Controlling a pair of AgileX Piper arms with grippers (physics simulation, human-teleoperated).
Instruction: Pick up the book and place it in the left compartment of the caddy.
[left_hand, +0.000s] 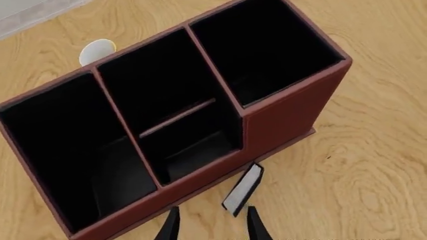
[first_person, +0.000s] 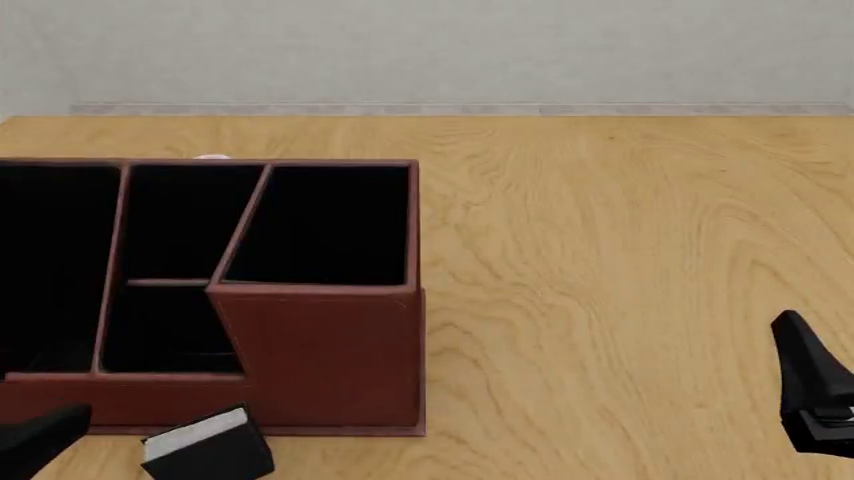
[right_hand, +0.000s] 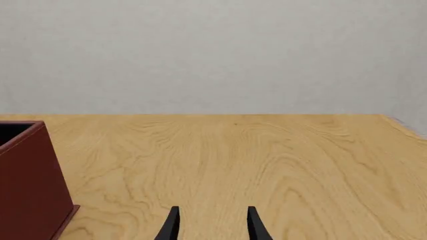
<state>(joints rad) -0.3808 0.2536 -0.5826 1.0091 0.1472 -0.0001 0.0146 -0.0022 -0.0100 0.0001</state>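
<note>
left wrist: book (left_hand: 243, 189) outside caddy (left_hand: 280, 120) | right wrist: no book

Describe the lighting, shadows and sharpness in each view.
Front view: flat, even light, no glare, sharp; the caddy interior reads as solid black, and the book casts hardly any shadow. Left wrist view: sharp, with the compartment floors faintly lit. Right wrist view: soft, uniform light on the table, nothing blurred.
</note>
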